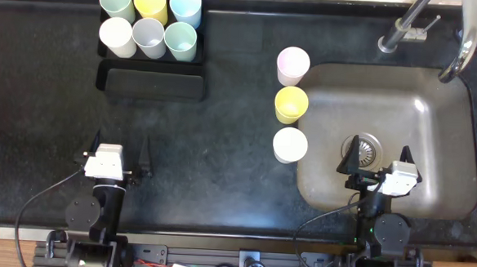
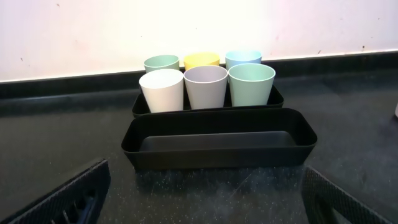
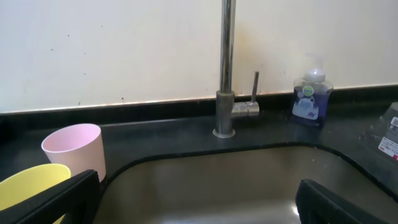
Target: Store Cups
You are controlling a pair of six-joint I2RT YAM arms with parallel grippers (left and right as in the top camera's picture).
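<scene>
Three loose cups stand in a column on the counter just left of the sink: a pink cup [image 1: 292, 64] [image 3: 75, 151], a yellow cup [image 1: 291, 103] [image 3: 31, 186] and a white cup [image 1: 289, 144]. At the back left a black tray [image 1: 148, 57] [image 2: 273, 99] holds several upright cups in white, grey, green, yellow and blue. An empty black tray [image 1: 152, 84] [image 2: 217, 144] lies in front of it. My left gripper [image 1: 120, 154] [image 2: 202, 190] is open, well above the counter, facing the trays. My right gripper [image 1: 375, 157] [image 3: 199, 196] is open over the sink basin.
The steel sink [image 1: 442, 152] [image 3: 236, 180] with its drain [image 1: 362, 146] fills the right side. A tap [image 1: 408, 24] [image 3: 227, 68] stands behind it, a soap bottle [image 3: 310, 99] to one side. Dark countertop [image 1: 212, 165] lies between the trays and the loose cups.
</scene>
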